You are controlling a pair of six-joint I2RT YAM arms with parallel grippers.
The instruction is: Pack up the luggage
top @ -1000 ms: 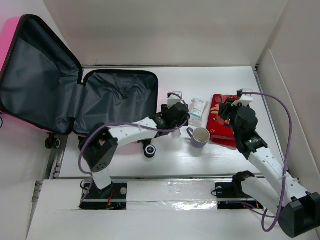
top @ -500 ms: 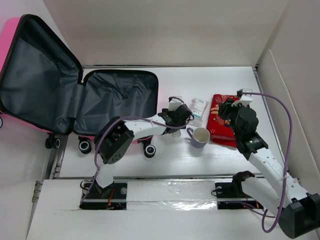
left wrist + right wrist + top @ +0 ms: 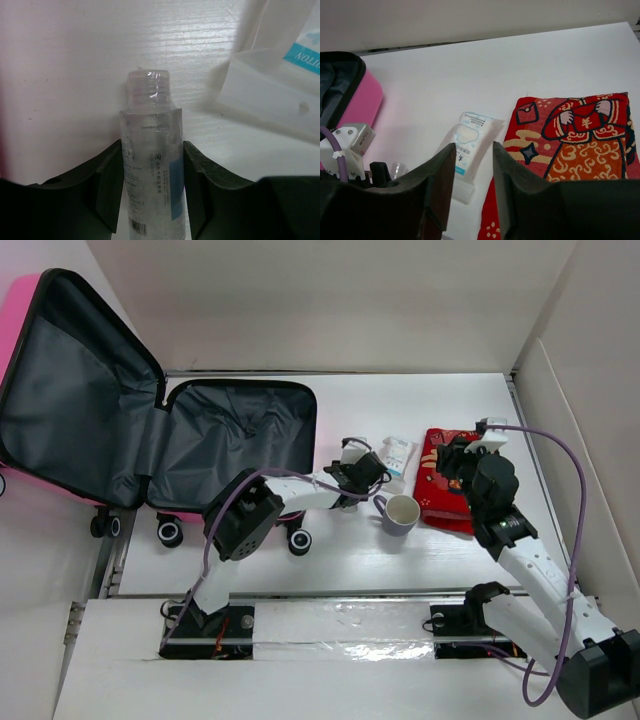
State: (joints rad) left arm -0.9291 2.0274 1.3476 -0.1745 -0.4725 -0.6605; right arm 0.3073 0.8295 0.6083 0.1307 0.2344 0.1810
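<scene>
1 luggage [image 3: 240,435], 1 clear bottle [image 3: 152,145], 1 mug [image 3: 400,513], 1 white packet [image 3: 397,457], 1 red cloth [image 3: 440,495]. Luggage open at bench [image 3: 450,400] left, wheels nearward, long axis left-right. Left claw [image 3: 152,165] grasps bottle; right claw [image 3: 473,150] released.

Pink luggage [image 3: 364,96], clear bottle [image 3: 470,142], red cloth [image 3: 575,150]

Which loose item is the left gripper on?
The clear bottle, clamped in the left gripper; pouch, mug and red cloth lie apart from it.

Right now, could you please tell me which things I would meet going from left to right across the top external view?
luggage → left gripper → white packet → red patterned cloth
</scene>
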